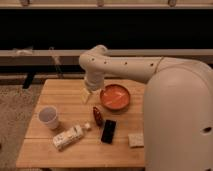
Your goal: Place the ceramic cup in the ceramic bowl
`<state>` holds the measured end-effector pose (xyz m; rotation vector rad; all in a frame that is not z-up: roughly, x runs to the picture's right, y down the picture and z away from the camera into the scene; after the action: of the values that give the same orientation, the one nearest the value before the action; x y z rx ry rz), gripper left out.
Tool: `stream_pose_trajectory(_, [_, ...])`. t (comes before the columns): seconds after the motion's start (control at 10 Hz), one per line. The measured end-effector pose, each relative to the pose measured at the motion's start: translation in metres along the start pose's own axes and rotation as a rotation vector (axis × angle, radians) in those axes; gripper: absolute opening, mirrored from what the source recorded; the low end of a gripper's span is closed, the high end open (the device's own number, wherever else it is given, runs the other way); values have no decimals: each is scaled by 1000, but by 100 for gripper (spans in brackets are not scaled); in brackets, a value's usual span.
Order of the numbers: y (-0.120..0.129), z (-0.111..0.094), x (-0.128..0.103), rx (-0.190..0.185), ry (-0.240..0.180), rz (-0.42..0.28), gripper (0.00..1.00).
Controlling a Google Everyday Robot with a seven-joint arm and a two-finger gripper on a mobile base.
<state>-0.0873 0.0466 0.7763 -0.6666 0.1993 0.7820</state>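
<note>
Just beside the ceramic bowl (115, 96) hangs the tool (88, 95), table (60, 92) partly hidden.

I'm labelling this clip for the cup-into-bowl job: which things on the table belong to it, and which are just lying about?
Job: ceramic cup, front left of the table; ceramic bowl, further back; tool, just left of the bowl, towards the cup.
Lying about: white bottle on its side; dark red object; flat black object; beige pad.
</note>
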Motion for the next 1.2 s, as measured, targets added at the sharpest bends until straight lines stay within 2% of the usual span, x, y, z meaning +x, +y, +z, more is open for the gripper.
stream_pose_trajectory(0.1, [18,4,-5,-1,9,-23,80])
stream_pose_trajectory(0.2, [48,11,-8,-2,24,-67,80])
stream_pose_trajectory(0.4, [75,19,-13,-1,36,-116,80])
stream_pose_trajectory(0.6, [104,25,-29,-1,47,-177,80])
stream_pose_trajectory(0.7, [112,24,-33,7,49,-203,80])
stream_pose_trajectory(0.9, [147,18,-47,-2,44,-260,80])
stream_pose_trajectory(1.2, [161,8,-67,-14,31,-279,80])
